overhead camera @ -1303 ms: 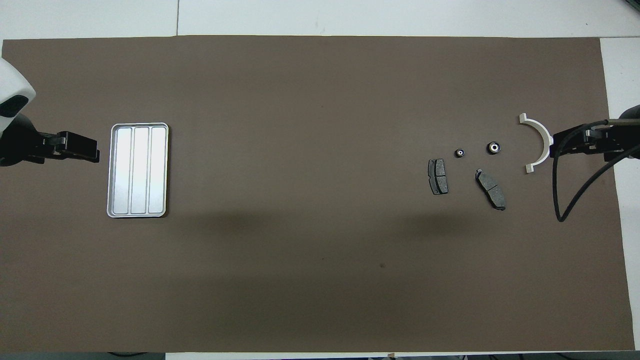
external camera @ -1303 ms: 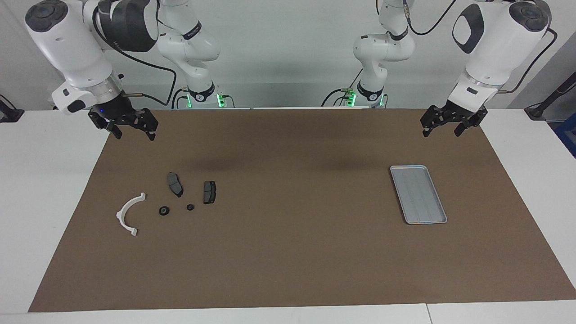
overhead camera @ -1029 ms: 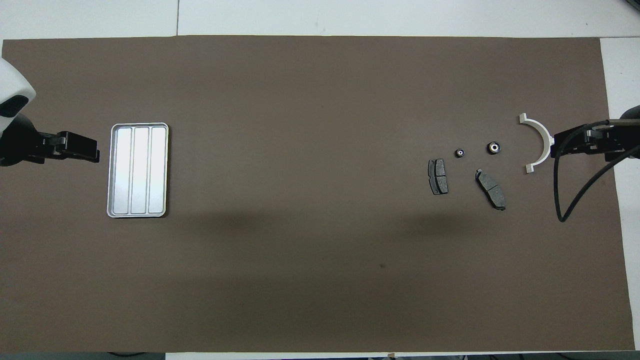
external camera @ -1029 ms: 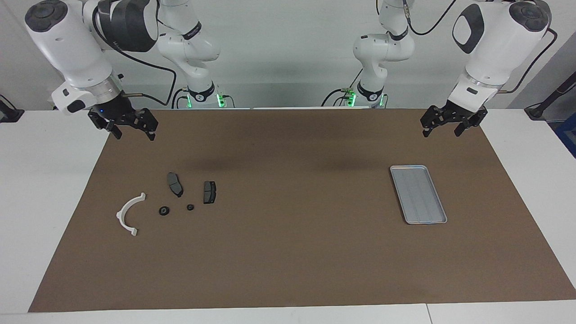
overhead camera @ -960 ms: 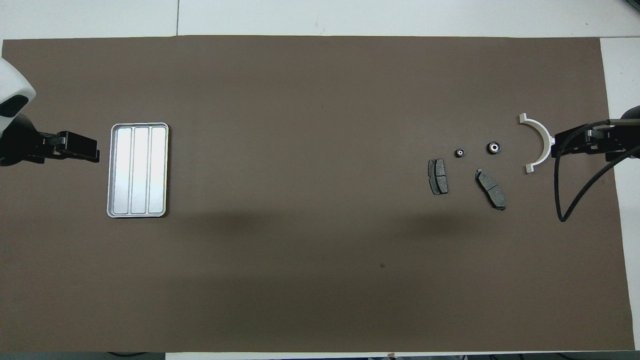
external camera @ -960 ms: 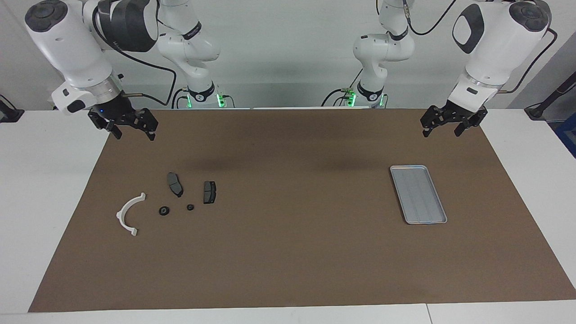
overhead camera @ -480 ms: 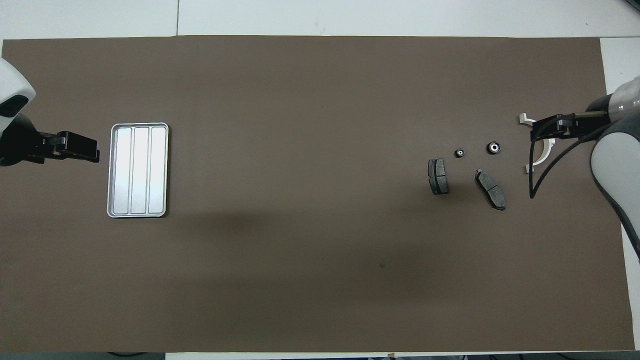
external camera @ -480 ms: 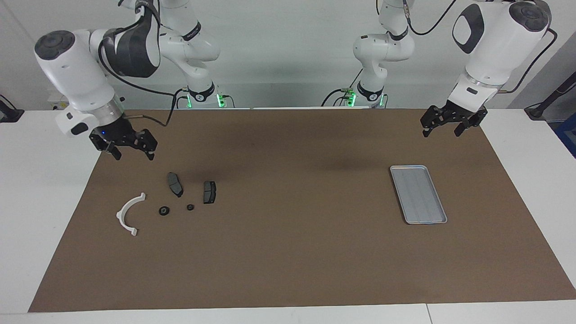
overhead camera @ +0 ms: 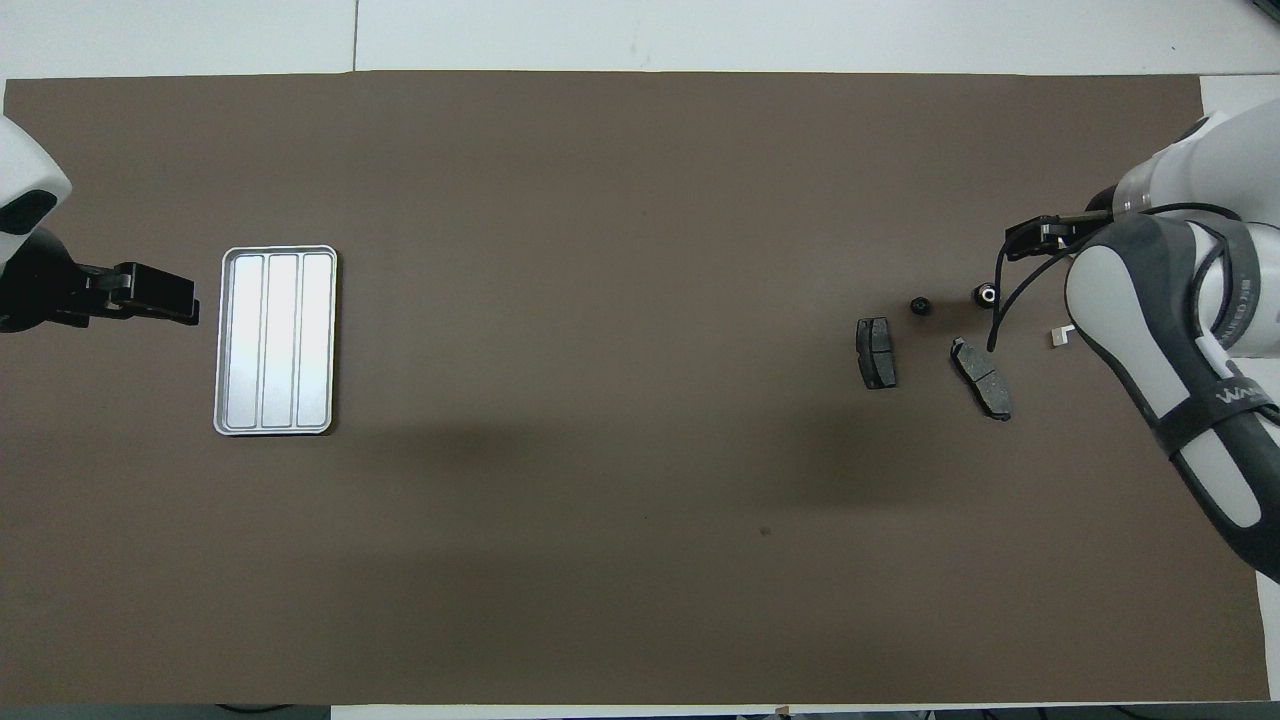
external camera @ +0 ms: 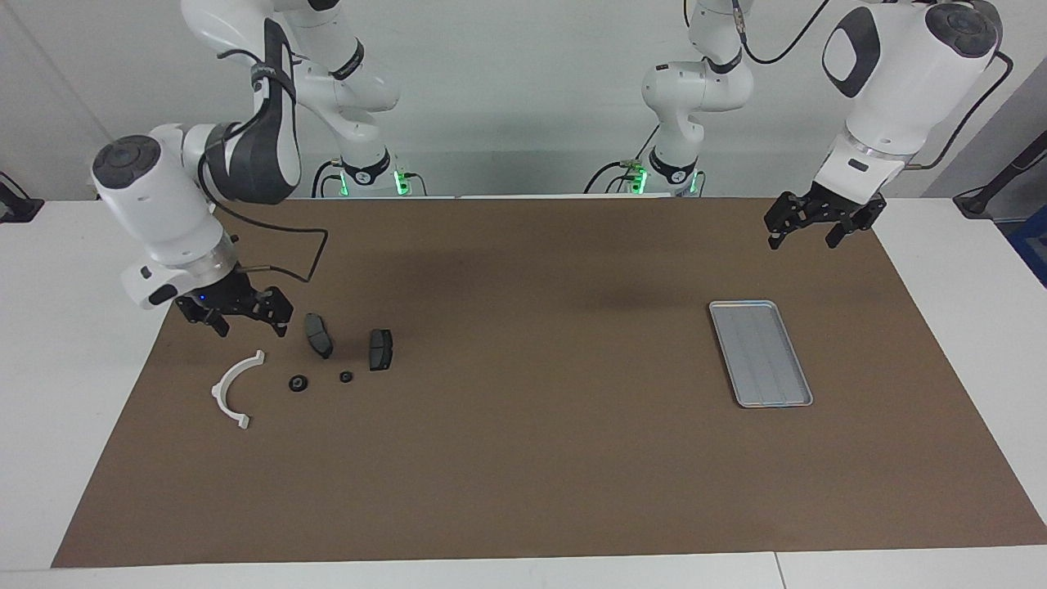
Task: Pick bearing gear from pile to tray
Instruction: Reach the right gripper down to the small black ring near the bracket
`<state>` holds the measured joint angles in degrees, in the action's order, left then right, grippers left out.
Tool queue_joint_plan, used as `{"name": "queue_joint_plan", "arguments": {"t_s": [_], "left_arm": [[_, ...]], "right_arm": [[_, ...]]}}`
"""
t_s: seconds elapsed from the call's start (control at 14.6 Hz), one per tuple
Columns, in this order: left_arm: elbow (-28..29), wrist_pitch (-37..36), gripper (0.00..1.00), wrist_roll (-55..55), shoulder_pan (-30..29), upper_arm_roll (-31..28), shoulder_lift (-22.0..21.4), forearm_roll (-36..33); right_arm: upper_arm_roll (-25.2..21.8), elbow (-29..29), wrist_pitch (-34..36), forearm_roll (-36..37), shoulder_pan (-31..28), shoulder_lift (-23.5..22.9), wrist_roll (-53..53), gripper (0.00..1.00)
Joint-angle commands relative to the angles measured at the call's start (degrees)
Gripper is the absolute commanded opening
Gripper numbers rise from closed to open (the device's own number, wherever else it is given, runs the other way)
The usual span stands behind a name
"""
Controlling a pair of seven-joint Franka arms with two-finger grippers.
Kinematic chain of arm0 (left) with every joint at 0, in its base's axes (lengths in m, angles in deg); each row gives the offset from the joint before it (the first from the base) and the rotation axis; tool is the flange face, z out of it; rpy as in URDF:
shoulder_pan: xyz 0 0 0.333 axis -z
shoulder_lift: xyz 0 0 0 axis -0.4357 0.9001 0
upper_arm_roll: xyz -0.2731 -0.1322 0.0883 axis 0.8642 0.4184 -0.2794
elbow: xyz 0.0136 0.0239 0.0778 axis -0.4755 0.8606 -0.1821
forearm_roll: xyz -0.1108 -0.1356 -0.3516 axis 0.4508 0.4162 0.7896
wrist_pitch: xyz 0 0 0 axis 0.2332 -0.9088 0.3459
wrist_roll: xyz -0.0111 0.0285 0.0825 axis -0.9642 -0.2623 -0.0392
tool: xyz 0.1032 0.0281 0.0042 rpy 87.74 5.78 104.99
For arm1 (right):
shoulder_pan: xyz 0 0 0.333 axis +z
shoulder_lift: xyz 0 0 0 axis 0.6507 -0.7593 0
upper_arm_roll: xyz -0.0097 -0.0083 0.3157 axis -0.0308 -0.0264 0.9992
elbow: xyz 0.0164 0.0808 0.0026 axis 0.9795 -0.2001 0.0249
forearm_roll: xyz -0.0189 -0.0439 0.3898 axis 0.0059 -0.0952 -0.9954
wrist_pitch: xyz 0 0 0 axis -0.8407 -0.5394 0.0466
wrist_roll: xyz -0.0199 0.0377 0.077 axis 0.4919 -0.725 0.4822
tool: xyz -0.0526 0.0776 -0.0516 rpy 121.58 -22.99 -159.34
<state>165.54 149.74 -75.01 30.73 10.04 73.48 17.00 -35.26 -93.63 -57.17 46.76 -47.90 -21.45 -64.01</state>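
The pile lies toward the right arm's end of the brown mat. It holds a white arc (external camera: 233, 388), two dark grey pads (external camera: 318, 335) (external camera: 380, 349) and two small black round pieces (external camera: 298, 382) (external camera: 346, 377). I cannot tell which of the round pieces is the bearing gear. My right gripper (external camera: 249, 329) hangs open and holds nothing, low over the mat between the arc and the nearest pad. From overhead, the right arm covers most of the arc (overhead camera: 1057, 337). The silver tray (external camera: 761, 352) lies bare toward the left arm's end. My left gripper (external camera: 806, 239) waits open over that end of the mat.
A brown mat (external camera: 523, 458) covers most of the white table. The right arm's cable loops down close to the pads (overhead camera: 982, 378). Between the pile and the tray (overhead camera: 275, 340) the mat carries nothing.
My right arm has come down and swung in from the mat's edge to just over the pile. The left arm, the tray and the parts have not moved.
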Motion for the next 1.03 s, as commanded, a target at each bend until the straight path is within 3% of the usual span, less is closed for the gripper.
{"name": "queue_joint_plan", "arguments": {"t_s": [0.0,0.96], "left_arm": [[0.8,0.0,1.00,0.1,-0.5,0.5,-1.0,-0.3],[0.8,0.0,1.00,0.1,-0.5,0.4,-1.0,-0.3]], "right_arm": [[0.6,-0.2,-1.2,0.6,-0.7,-1.1,2.1,1.00],[0.7,-7.3,-6.2,0.7,0.3,-2.3,3.1,1.00]]}}
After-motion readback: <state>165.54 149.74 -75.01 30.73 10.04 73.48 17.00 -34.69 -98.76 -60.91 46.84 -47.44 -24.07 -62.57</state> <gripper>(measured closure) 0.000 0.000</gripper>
